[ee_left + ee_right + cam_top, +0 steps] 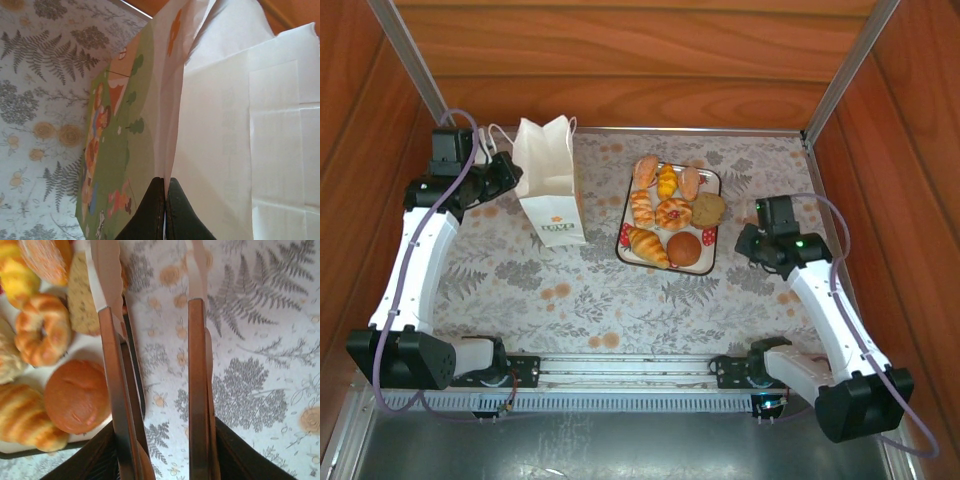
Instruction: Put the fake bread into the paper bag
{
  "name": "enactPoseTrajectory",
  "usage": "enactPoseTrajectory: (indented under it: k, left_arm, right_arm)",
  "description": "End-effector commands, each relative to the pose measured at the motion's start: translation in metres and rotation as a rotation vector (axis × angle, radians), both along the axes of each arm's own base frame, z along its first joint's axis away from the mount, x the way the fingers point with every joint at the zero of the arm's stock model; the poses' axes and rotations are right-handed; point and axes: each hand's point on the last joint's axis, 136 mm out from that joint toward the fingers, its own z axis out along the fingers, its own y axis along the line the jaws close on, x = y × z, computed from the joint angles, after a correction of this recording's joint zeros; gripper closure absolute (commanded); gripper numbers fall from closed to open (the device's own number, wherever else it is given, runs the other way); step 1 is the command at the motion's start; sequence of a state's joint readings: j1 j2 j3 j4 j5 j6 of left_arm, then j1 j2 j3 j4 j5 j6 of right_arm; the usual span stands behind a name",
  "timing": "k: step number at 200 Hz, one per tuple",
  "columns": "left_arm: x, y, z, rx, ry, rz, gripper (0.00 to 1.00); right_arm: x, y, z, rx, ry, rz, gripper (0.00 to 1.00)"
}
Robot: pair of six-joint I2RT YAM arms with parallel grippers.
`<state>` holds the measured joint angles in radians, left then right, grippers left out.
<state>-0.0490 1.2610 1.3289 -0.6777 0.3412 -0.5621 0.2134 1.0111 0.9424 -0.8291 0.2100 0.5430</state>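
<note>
Right claw [165, 460], tongs [111, 380] over tray [92, 346] rim

Overhead; wrist close-ups at bag [550, 180], tray [712, 250]

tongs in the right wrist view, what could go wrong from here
1. The tongs straddle the tray rim, one arm over the tray and the other over the tablecloth. Closing here would probably clip the rim rather than grip the round bun.
2. The left end effector pinches just one thin wall of the paper bag, whose mouth looks narrow. Bread catching the edge could tip or tear it.
</note>
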Motion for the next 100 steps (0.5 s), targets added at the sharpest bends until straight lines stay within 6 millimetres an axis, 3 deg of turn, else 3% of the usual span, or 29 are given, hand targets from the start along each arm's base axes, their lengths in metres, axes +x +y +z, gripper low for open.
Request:
enactPoseTrajectory:
  k: [1,55,100]
  left_arm:
    - [0.001,-0.009,0.01,-0.063,-0.037,-0.011,1.0]
    - [0.007,-0.024,-0.002,-0.078,-0.023,-0.05,1.0]
    - [0.012,-0.043,-0.01,-0.077,-0.01,-0.095,1.0]
  right_arm:
    - [0.011,-0.002,0.024,0.006,-0.057,0.071,0.56]
    - [0.024,0.008,0.049,-0.038,-0.103,0.305,0.58]
    - [0.026,0.025,0.045,-0.007,-0.059,0.437,0.57]
